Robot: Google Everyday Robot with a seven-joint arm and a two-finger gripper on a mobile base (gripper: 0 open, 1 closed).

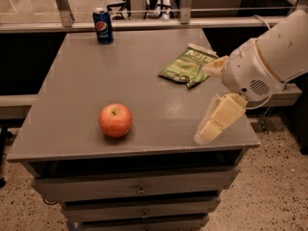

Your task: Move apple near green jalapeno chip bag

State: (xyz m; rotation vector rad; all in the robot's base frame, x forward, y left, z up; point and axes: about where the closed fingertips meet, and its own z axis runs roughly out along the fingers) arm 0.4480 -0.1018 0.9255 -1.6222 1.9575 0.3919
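The red-orange apple (115, 120) sits on the grey table (144, 85), near its front edge and left of centre. The green jalapeno chip bag (186, 66) lies flat at the back right of the table. My gripper (202, 105) hangs over the table's right side, on a white arm that reaches in from the right. Its two pale fingers are spread apart and hold nothing. One finger (215, 66) lies just right of the bag and covers its right corner; the other points down and left toward the front edge. The gripper is well to the right of the apple.
A blue soda can (103, 26) stands upright at the back left of the table. The table is a cabinet with drawers (139, 189) below its front edge. A rail and metal posts run behind it. Speckled floor lies to the right.
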